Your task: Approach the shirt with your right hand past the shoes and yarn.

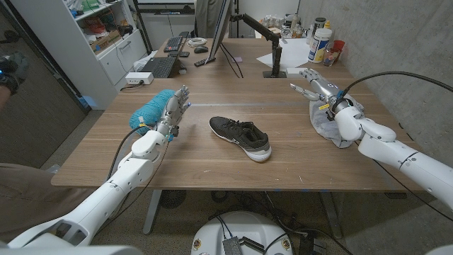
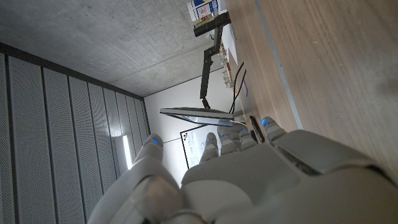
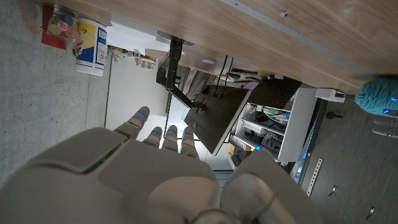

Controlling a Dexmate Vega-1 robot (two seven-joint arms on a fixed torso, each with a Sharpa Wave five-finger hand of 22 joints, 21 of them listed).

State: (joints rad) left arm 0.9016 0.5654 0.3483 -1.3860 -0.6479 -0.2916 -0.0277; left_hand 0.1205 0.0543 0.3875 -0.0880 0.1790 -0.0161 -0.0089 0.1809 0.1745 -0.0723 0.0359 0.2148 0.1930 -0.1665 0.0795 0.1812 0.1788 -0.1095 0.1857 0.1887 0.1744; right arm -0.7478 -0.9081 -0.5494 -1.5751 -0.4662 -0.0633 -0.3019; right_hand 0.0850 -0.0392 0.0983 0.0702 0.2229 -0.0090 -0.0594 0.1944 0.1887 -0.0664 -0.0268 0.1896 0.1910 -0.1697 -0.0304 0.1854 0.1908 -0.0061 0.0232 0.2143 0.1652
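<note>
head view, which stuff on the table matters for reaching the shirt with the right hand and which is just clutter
Part of the job:
right hand
shirt, crumpled under the right arm
shoe, mid-table
yarn, teal, by the left hand

Just lying about:
keyboard
monitor on its arm
white tub
papers

The shoe [image 1: 241, 137] is black with a white sole. The yarn [image 1: 151, 110] is teal; the shirt [image 1: 331, 126] is pale grey.
</note>
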